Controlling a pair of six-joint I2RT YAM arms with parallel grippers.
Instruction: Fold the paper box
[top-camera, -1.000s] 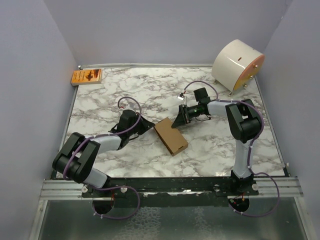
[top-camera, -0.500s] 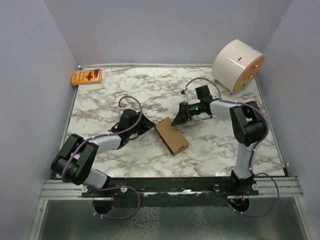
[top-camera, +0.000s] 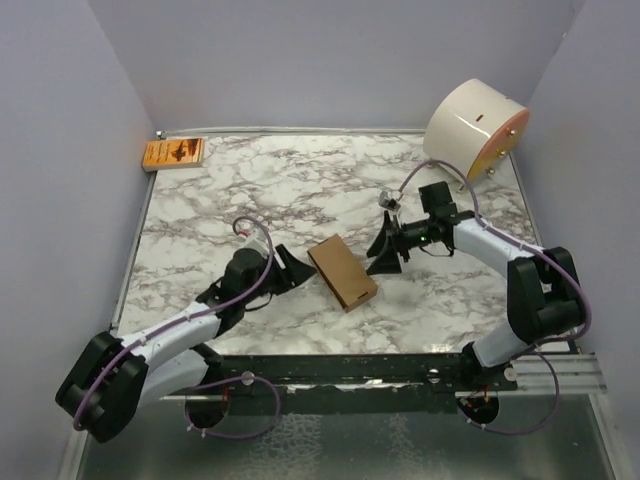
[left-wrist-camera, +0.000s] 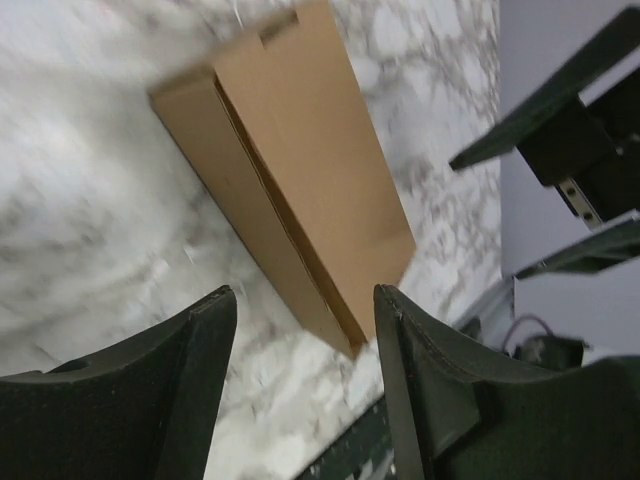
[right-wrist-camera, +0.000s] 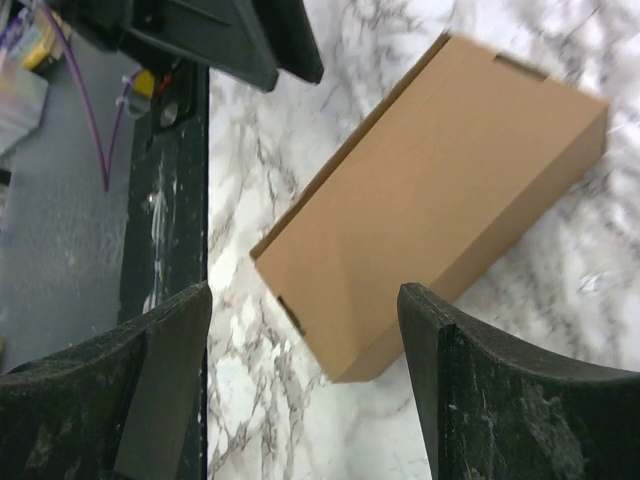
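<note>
Mid-table on the marbled tabletop (top-camera: 300, 190) lies the plain brown cardboard paper box (top-camera: 342, 272), a closed oblong carton, with the left gripper (top-camera: 296, 268) just left and the right gripper (top-camera: 381, 257) just right of it, both spread wide, empty, not touching. Folding looks done; the next move probably calls only for checking the end flaps. The left wrist view shows a long side seam; only the overhead shows the far orange printed packet (top-camera: 173, 153) and big white cylinder (top-camera: 472, 130).

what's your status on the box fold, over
Left gripper and right gripper open, neither touching the paper box. Box lies between them, folded into an oblong carton. Nothing in the way; orange packet and white cylinder far back.
</note>
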